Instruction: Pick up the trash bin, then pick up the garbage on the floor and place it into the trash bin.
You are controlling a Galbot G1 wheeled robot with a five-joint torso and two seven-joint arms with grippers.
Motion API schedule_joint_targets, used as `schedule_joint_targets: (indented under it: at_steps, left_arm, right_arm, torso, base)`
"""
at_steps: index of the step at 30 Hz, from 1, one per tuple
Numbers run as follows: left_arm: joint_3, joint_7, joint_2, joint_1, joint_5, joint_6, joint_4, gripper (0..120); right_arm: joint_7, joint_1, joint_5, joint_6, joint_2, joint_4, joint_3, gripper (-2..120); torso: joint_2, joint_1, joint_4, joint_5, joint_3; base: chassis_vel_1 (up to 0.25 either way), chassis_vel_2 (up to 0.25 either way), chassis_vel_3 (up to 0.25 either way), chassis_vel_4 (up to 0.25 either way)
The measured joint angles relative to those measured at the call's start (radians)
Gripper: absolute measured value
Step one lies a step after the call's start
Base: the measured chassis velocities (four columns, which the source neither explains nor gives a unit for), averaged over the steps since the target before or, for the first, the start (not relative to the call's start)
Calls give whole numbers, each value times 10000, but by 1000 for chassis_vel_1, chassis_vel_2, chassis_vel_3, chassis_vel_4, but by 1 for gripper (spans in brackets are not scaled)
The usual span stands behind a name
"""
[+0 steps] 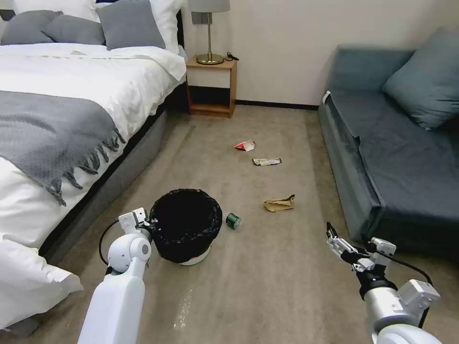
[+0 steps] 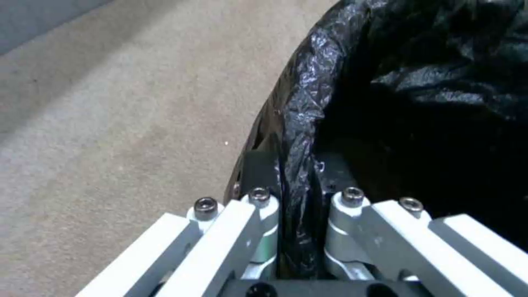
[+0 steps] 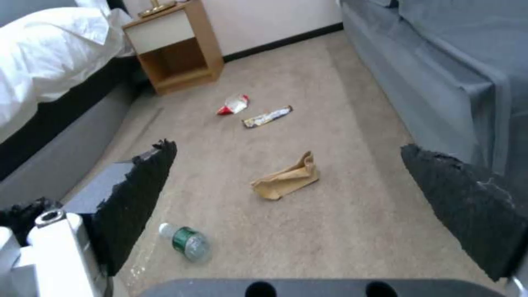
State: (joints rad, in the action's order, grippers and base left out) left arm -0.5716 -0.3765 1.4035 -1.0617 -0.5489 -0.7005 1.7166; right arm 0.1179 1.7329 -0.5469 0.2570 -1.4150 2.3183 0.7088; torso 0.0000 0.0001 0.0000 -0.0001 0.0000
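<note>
Crinkly black liner folds over the rim of the small round white trash bin (image 1: 186, 224) — the left tool (image 2: 294, 198) is clamped on that rim. Ahead of the wide-open right tool (image 3: 286, 185) lie the crumpled brown paper bag (image 3: 287, 178) and green-labelled bottle (image 3: 187, 242) on the carpet.

This is a bedroom, like one in a home or hotel. A made bed (image 1: 71, 95) with white sheets, grey pillows and a fringed throw sits at ten o'clock. A wooden nightstand (image 1: 211, 86) with a lamp (image 1: 209, 28) stands at twelve, and a grey-blue sofa (image 1: 397, 153) runs along at two on beige carpet (image 1: 267, 267).
</note>
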Motion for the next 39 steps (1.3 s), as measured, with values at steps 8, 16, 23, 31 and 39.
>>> schedule_joint_targets:
  at_steps: [8, 16, 23, 31, 39]
  left_arm:
    - [27, -134, -243, -959, 259, 12, 1611, 6]
    - [-188, -326, -630, -2428, 1008, 68, 2977, 6]
    - [-506, -315, -972, -3051, 2081, 412, 3398, 6]
    - [-319, -183, -768, -3274, 3408, 656, 3628, 6]
    - [-300, -183, -763, -3392, 3435, 658, 4062, 6]
  right_arm:
    - [213, -11, -226, 57, 10, 64, -25, 100]
    - [233, -83, -652, 58, 15, 60, -12, 100]
    - [133, -36, -835, -16, 6, -82, -116, 100]
    - [112, -30, -1222, -46, 123, -208, 77, 100]
    - [15, -41, -1202, 36, 150, -213, 51, 100]
  torso:
    - [0, -1, -2, 1, 0]
    - [0, -1, 3, -2, 0]
    - [1, -1, 0, 0, 0]
    - [0, -1, -1, 0, 0]
    - [0, -1, -1, 1, 0]
  base:
    - [0, 0, 0, 0]
    - [0, 0, 0, 0]
    - [0, 0, 0, 0]
    - [0, 0, 0, 0]
    - [0, 0, 0, 0]
